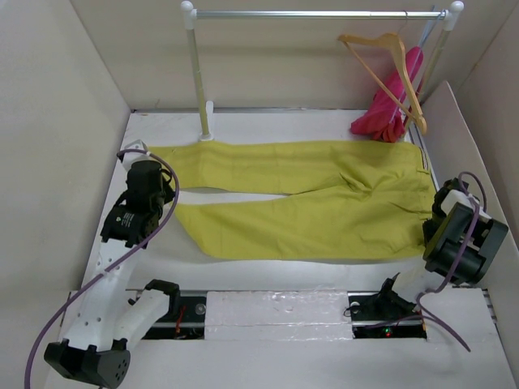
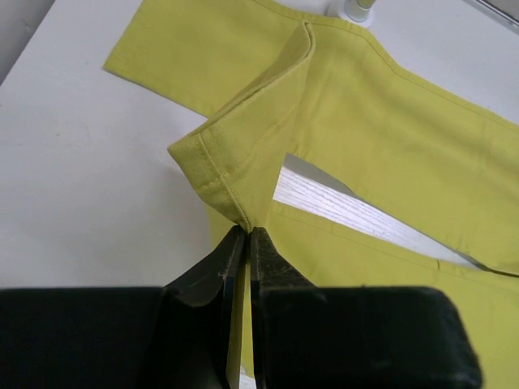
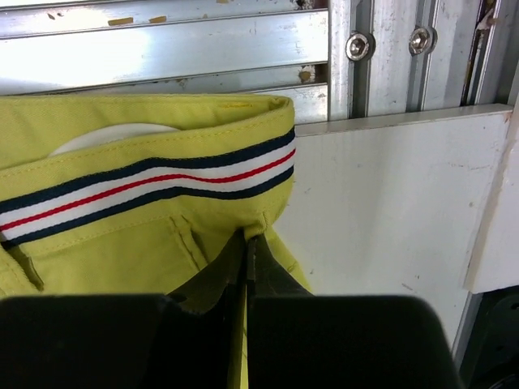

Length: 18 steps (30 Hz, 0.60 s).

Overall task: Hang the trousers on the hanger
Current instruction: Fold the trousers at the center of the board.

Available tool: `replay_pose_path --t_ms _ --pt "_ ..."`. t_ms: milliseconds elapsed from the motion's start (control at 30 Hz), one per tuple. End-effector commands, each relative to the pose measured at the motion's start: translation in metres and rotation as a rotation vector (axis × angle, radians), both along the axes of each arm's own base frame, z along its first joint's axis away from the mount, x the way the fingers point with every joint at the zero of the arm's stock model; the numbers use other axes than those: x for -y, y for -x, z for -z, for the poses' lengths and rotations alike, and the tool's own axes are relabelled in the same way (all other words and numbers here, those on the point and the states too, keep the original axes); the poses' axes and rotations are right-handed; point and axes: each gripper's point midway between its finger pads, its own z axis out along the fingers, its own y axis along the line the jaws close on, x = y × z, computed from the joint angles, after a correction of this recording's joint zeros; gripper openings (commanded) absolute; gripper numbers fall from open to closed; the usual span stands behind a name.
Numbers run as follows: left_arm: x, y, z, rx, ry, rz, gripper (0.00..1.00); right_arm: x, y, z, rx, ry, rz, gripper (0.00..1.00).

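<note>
Clothes rail (image 1: 320, 14), white posts and silver bar, stands at the far edge of a white table (image 1: 284, 126); plain beige back wall (image 1: 276, 65) directly behind the rail, matching left wall (image 1: 57, 121) and right wall (image 1: 491, 89) flanking it, lighting even, shadows soft.

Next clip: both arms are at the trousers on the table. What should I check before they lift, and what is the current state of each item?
1. Left claw gripping a leg hem of the trousers: ok, jaws closed on the folded hem.
2. Right claw gripping the waistband: ok, closed just below the striped band.
3. Depth of both grips: cannot tell, only the tips show on cloth.
4. Hanger on the rail: ok, hanging at its right end.
5. Hanger bar free: cannot tell, the pink garment overlaps it in the top view.
6. Legs untangled: ok, lying side by side.
</note>
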Motion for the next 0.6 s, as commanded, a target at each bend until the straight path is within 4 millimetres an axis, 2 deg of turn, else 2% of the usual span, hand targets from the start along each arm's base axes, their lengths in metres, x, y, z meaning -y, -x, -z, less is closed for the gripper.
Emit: replay_pose_path --t_ms 0,133,167,200,233,300,367,433,500,567 --pt "-0.007 -0.002 -0.007 0.034 -0.023 -0.023 0.00 0.000 -0.010 -0.003 0.048 -0.014 -0.040 0.00" --pt "-0.018 0.000 -0.008 0.025 -0.062 -0.069 0.00 0.008 -0.016 -0.037 0.088 0.056 -0.219 0.00" --pt "-0.020 0.001 -0.010 0.028 -0.070 -0.075 0.00 0.009 -0.017 -0.050 0.096 0.077 -0.314 0.00" --pt "-0.022 0.003 -0.013 0.030 -0.081 -0.079 0.00 0.010 -0.008 -0.055 0.074 0.065 -0.329 0.00" --pt "-0.027 0.004 -0.015 0.032 -0.097 -0.101 0.00 0.012 -0.010 -0.067 0.075 0.079 -0.366 0.00" --pt "-0.031 0.007 -0.025 0.057 -0.096 -0.125 0.00 0.013 0.004 -0.076 0.028 0.054 -0.463 0.00" --pt "-0.030 0.007 -0.031 0.061 -0.088 -0.120 0.00 0.016 0.008 -0.089 -0.007 0.059 -0.542 0.00" --pt "-0.033 0.009 -0.043 0.078 -0.091 -0.139 0.00 0.011 0.011 -0.095 -0.041 0.045 -0.624 0.00" --pt "-0.035 0.009 -0.054 0.094 -0.094 -0.147 0.00 0.000 0.004 -0.107 -0.044 0.037 -0.675 0.00" --pt "-0.040 0.010 -0.059 0.084 -0.115 -0.171 0.00 -0.001 -0.002 -0.121 -0.044 0.060 -0.709 0.00"
